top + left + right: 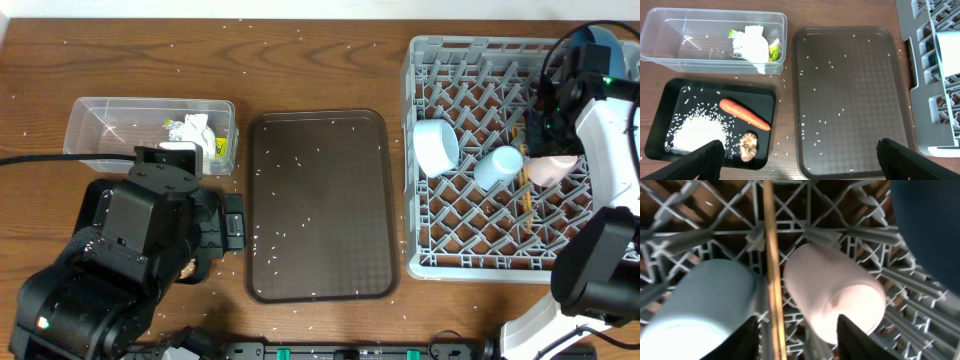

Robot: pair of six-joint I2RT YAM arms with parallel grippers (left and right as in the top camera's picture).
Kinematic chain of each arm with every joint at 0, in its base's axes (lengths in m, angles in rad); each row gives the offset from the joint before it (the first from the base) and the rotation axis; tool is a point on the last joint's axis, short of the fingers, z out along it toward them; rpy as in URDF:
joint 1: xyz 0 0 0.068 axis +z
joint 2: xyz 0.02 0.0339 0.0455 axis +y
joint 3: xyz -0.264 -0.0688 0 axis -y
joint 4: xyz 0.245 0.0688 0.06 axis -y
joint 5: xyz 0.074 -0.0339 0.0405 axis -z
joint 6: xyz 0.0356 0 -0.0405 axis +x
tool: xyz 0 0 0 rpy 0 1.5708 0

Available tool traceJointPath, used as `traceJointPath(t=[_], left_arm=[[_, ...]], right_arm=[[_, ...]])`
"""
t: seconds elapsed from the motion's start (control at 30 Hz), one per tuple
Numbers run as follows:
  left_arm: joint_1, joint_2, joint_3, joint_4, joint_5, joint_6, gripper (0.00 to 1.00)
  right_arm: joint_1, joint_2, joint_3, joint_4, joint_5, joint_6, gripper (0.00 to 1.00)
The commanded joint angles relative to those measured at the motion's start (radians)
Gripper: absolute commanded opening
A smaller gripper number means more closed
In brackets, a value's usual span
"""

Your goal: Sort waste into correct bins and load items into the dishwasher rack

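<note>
**Counter** [320, 60]: brown wood grain, low sheen. **Dishwasher rack** [450, 45]: grey moulded plastic, matt. **Clear tub** [670, 45]: transparent plastic, glossy, with bright glints. **Black tray** [670, 100]: smooth black plastic, matt. **Brown serving tray** [850, 75]: fine diamond-textured surface, faintly shiny. **White paper** [752, 45]: crumpled, matt. **Snack wrapper** [774, 50]: glossy film. **Carrot** [744, 114]: smooth skin. **Food lump** [748, 145]: rough, wrinkled. **Pink cup** [835, 295] and **light blue cup** [710, 300]: smooth, matt. **Chopsticks** [771, 255]: bare pale wood.
</note>
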Motion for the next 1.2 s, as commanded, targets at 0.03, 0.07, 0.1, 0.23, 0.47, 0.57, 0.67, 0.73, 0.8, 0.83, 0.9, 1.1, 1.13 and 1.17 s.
traceJointPath(t=[0.03,0.07,0.1,0.23,0.47,0.57,0.67,0.73,0.8,0.83,0.9,1.1,1.13,1.17], left_arm=[[0.000,-0.002,0.015,-0.004,-0.013,0.006,0.98],[0.000,-0.002,0.015,-0.004,-0.013,0.006,0.98],[0.000,-0.002,0.015,-0.004,-0.012,0.006,0.98],[0.000,-0.002,0.015,-0.004,-0.013,0.006,0.98],[0.000,-0.002,0.015,-0.003,-0.012,0.006,0.98],[0.000,-0.002,0.015,-0.004,-0.012,0.006,0.98],[0.000,-0.002,0.015,-0.004,-0.013,0.006,0.98],[0.000,-0.002,0.015,-0.004,-0.013,0.006,0.98],[0.000,-0.002,0.015,-0.004,-0.012,0.006,0.98],[0.000,-0.002,0.015,-0.004,-0.012,0.006,0.98],[0.000,-0.002,0.015,-0.004,-0.012,0.006,0.98],[0.000,-0.002,0.015,-0.004,-0.012,0.006,0.98],[0.000,-0.002,0.015,-0.004,-0.013,0.006,0.98],[0.000,-0.002,0.015,-0.004,-0.012,0.006,0.98]], right_arm=[[0.047,-0.111,0.061,-0.049,-0.087,0.043,0.50],[0.054,-0.137,0.071,-0.064,-0.135,0.043,0.52],[0.066,-0.173,0.077,-0.078,-0.207,0.046,0.55],[0.122,-0.319,0.078,-0.087,-0.480,0.058,0.78],[0.304,-0.571,0.078,-0.104,-0.589,0.148,0.99],[0.377,-0.656,0.078,-0.112,-0.610,0.148,0.99],[0.423,-0.727,0.078,-0.129,-0.583,0.134,0.99],[0.429,-0.763,0.077,-0.147,-0.535,0.124,0.99],[0.429,-0.797,0.076,-0.152,-0.471,0.116,0.99],[0.429,-0.814,0.076,-0.158,-0.433,0.108,0.99],[0.429,-0.850,0.076,-0.170,-0.372,0.078,0.99],[0.425,-0.960,0.053,-0.182,-0.278,-0.010,0.99],[0.416,-0.985,0.034,-0.162,-0.279,-0.032,0.99],[0.408,-1.014,0.009,-0.134,-0.278,-0.043,0.99]])
